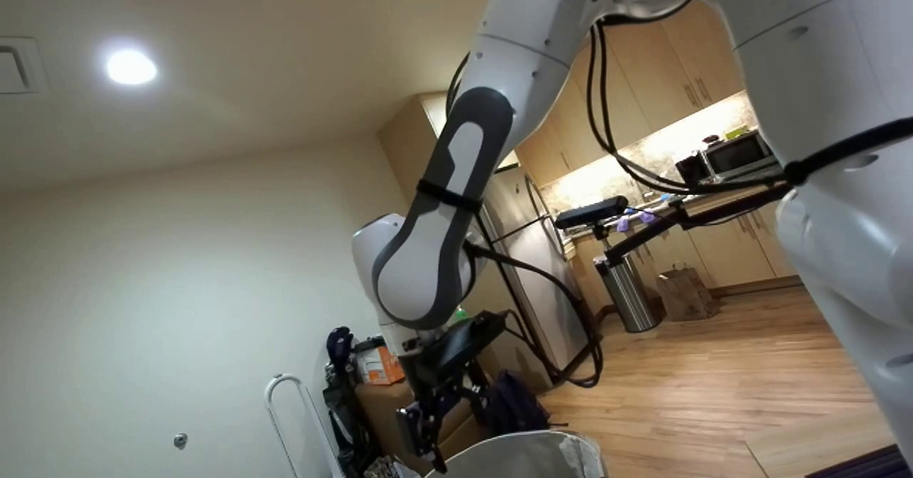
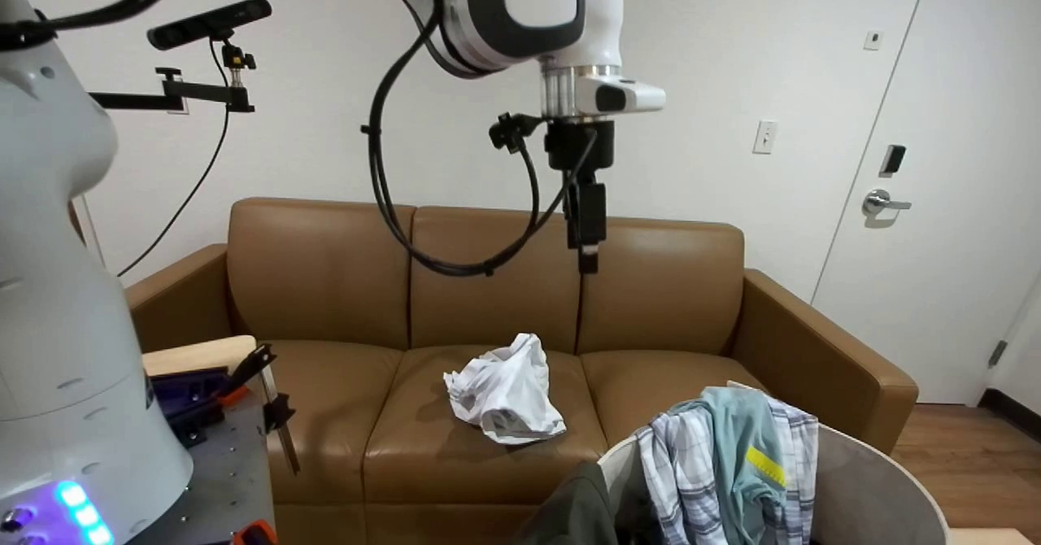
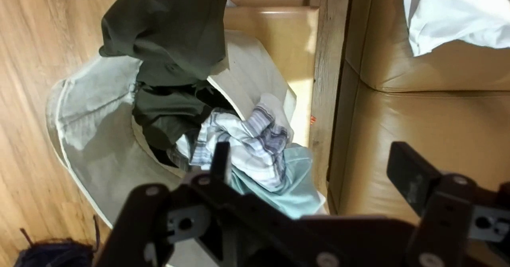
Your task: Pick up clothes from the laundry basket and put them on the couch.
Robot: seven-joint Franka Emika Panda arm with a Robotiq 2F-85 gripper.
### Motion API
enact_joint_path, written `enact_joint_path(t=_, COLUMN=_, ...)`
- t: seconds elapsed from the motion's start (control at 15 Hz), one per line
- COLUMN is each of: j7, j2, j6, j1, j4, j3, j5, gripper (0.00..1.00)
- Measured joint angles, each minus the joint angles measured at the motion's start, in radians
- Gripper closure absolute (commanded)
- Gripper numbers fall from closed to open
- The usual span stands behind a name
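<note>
The laundry basket (image 2: 882, 488) stands in front of the couch (image 2: 496, 285); its pale wall fills the left of the wrist view (image 3: 99, 127). A plaid garment (image 2: 691, 464) and a teal garment (image 2: 744, 439) with a yellow patch hang over its rim. They also show in the wrist view, plaid (image 3: 247, 147) beside teal (image 3: 299, 183). A dark green garment (image 3: 167, 32) lies over another part of the rim. A white garment (image 2: 508, 390) lies crumpled on the middle couch seat. My gripper (image 3: 312, 155) is open and empty, pointing down, high above the basket's couch-side edge.
A metal robot stand (image 2: 228, 480) with a clamp is left of the couch. A camera (image 2: 210, 23) on a black arm stands behind it. A wooden board (image 3: 305, 111) lies between basket and couch. A dark backpack (image 1: 515, 403) is on the floor behind the basket.
</note>
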State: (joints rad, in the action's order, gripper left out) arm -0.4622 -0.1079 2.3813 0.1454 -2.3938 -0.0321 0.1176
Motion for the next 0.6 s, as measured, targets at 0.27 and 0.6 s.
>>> enact_joint_path(t=0.27, j7=0.081, j2=0.097, j6=0.060, j1=0.008, j4=0.000, j3=-0.081, j5=-0.136, gripper=0.00)
enact_joint_path(t=0.6, j7=0.081, j2=0.121, j6=0.071, j1=0.004, j4=0.014, j3=-0.084, j5=-0.140, gripper=0.00)
